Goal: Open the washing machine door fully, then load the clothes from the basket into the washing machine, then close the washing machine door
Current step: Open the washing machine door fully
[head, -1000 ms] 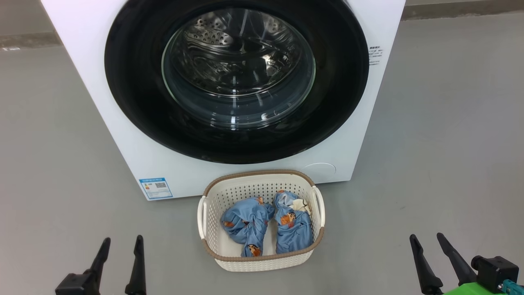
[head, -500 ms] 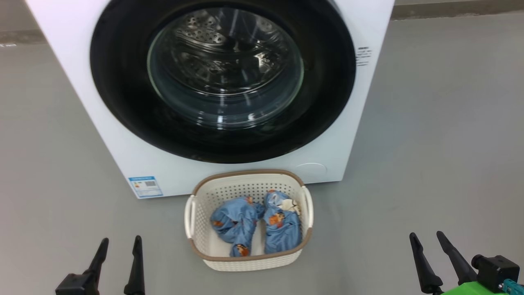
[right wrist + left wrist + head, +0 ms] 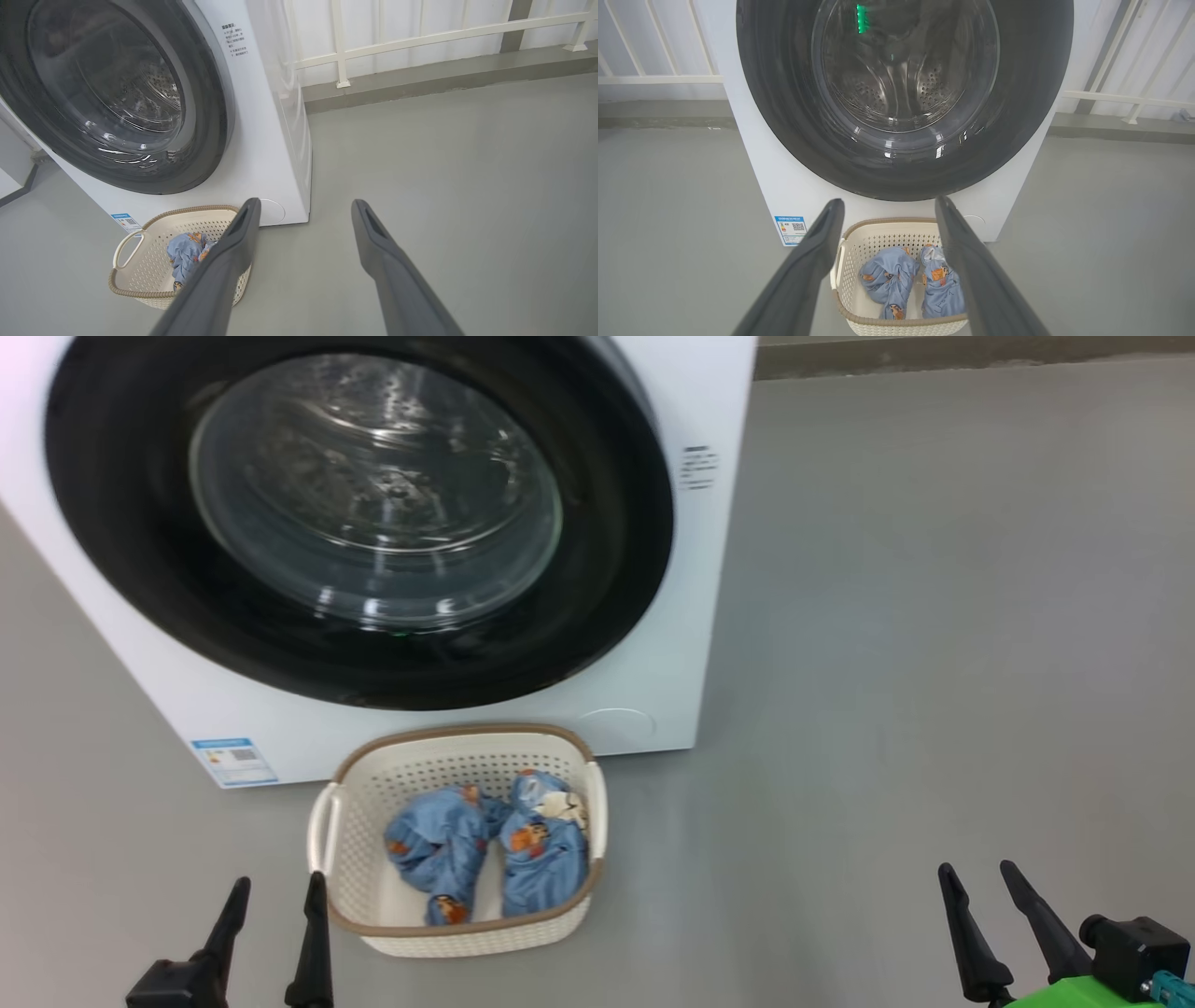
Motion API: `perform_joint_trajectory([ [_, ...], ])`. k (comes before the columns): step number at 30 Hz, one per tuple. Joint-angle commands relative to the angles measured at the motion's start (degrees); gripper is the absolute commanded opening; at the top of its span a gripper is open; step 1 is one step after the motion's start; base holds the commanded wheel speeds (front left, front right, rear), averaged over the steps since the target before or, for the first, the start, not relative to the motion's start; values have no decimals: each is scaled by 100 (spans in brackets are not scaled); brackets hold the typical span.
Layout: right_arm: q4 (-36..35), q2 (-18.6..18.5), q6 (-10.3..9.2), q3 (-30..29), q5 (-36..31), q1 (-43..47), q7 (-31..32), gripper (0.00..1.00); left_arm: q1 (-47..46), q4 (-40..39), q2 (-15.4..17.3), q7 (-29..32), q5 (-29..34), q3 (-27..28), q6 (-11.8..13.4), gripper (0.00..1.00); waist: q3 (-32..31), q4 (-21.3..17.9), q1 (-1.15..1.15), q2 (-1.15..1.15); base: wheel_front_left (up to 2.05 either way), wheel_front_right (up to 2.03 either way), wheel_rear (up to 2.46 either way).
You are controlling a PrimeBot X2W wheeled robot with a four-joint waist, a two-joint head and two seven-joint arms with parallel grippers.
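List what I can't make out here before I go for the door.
Washing machine door: top cut off by the head view's upper edge; handle not discernible.
Blue label: print too small, head view.
Clothes: in the right wrist view, partly hidden behind a right pincer finger.

You had a smooth grey floor carrying everything. The washing machine stood on it, and the basket rested on it just in front of the machine's lower edge. At the back, a raised grey kerb bordered it, bearing a white railing post.
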Motion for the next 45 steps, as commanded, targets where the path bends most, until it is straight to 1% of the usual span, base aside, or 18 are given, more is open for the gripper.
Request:
perform_joint_trajectory([
  [1, -150, -53, 9, 100, -50, -37, -70, 100, -160, -153, 60, -60, 7, 185, -14, 100, 12, -2, 0, 0, 116, 116, -232],
  [8, -152, -44, 9, 73, -44, -67, -70, 100, -172, -271, 43, -60, -169, 206, -14, 100, 45, -7, 0, 0, 85, 84, -169],
  [14, -142, -35, 9, 83, -10, -110, -70, 100, -154, -272, 34, -60, -192, 169, -14, 100, 34, -11, 0, 0, 34, 34, -68],
  [15, -139, -26, 9, 114, 34, -132, -70, 84, -147, -271, 31, -60, -206, 159, -14, 100, 37, -13, 0, 0, 6, 6, -13],
  [16, -138, -9, 9, 145, 117, -167, -70, 9, -139, -272, 28, -60, -223, 147, -14, 100, 42, -14, 0, 0, 0, 0, 0],
  [17, -148, 3, 9, 174, 212, -212, -70, 0, -132, -274, 25, -60, -242, 130, -14, 100, 47, -10, 0, 0, 0, 0, 0],
  [20, -173, -22, 9, 245, 392, -418, -70, 0, -123, -311, 16, -60, -297, 77, -14, 100, 87, 5, 0, 0, 0, 0, 0],
  [26, -244, 67, 9, 302, 884, -1129, -70, 0, -147, -394, 3, -60, -407, -6, -14, 100, 222, 74, 0, 0, 0, 0, 0],
  [27, -244, 67, 9, 302, 884, -1129, -70, 0, -147, -394, 3, -60, -407, -6, -14, 100, 222, 74, 0, 0, 0, 0, 0],
  [28, -250, 67, 9, 314, 1005, -1411, -70, 0, -175, -413, 1, -60, -465, -50, -14, 100, 285, 117, 0, 0, 0, 0, 0],
  [32, -242, 113, 9, 275, 1388, -2010, -70, 0, -265, -434, 0, -60, -559, -148, -14, 100, 416, 232, 0, 0, 0, 0, 0],
  [36, -194, 159, 9, 250, 2016, -2605, -70, 0, -390, -462, -1, -60, -630, -220, -14, 100, 569, 377, 0, 0, 0, 0, 0],
  [38, -142, 144, 9, 272, 2442, -2911, -70, 0, -469, -473, -1, -60, -660, -271, -14, 100, 663, 455, 0, 0, 0, 0, 0],
  [42, 23, -13, 9, 359, 3169, -3465, -70, 0, -650, -481, -1, -60, -724, -374, -14, 100, 857, 649, 0, 0, 0, 0, 0],
  [45, 176, -212, 9, 497, 3567, -3813, -70, 0, -785, -477, -1, -60, -781, -428, -14, 100, 998, 790, 0, 0, 0, 0, 0],
])
